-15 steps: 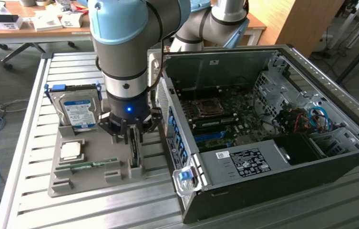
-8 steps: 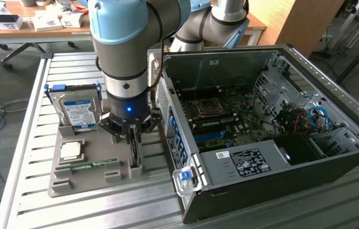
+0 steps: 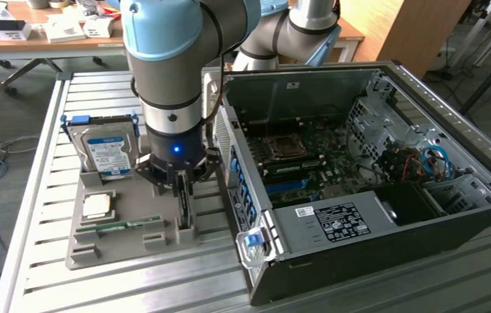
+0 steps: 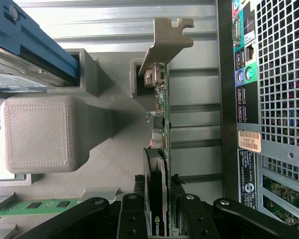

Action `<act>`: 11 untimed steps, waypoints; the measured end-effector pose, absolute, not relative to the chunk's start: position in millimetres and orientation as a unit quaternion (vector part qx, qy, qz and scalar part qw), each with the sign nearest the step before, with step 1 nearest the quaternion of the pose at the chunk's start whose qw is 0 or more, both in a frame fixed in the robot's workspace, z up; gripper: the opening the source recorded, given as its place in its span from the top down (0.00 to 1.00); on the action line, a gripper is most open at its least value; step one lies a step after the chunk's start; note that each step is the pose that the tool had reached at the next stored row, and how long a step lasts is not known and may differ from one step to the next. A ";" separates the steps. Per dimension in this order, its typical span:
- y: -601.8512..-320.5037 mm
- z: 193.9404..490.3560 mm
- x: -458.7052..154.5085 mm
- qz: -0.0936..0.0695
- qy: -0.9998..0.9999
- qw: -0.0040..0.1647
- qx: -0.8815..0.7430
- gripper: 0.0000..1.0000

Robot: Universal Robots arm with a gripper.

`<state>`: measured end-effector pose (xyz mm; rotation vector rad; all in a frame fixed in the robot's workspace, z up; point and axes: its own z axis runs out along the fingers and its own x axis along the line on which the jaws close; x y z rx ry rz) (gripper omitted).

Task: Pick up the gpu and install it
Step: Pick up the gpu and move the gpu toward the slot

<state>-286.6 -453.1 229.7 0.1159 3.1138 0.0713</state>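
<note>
Gripper (image 3: 182,188) sat directly over the gpu (image 3: 183,207), which stood on edge in a slot of the grey holder (image 3: 97,253), just beside the PC case (image 3: 358,218). In the wrist view the gpu (image 4: 159,144) ran edge-on straight out from the gripper (image 4: 157,201), w/ the bracket (image 4: 170,37) at the far end. The long axis lay along the slot and the jaws sat across the thin faces, one finger per side. They looked clamped on the card, though the pad contact was partly shadowed, so probably gripped rather than certainly. The card's lower edge and connector were hidden in the slot. The end nearest the wrist was cut off behind the fingers. The target slot inside the case was hard to make out among the board parts.
</note>
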 end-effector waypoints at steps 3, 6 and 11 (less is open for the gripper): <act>-453.1 229.7 -286.6 0.023 0.999 0.012 0.037 0.67; -453.1 229.7 -286.6 0.023 0.999 0.012 0.037 0.67; -453.1 229.7 -286.6 0.023 0.999 0.012 0.037 0.74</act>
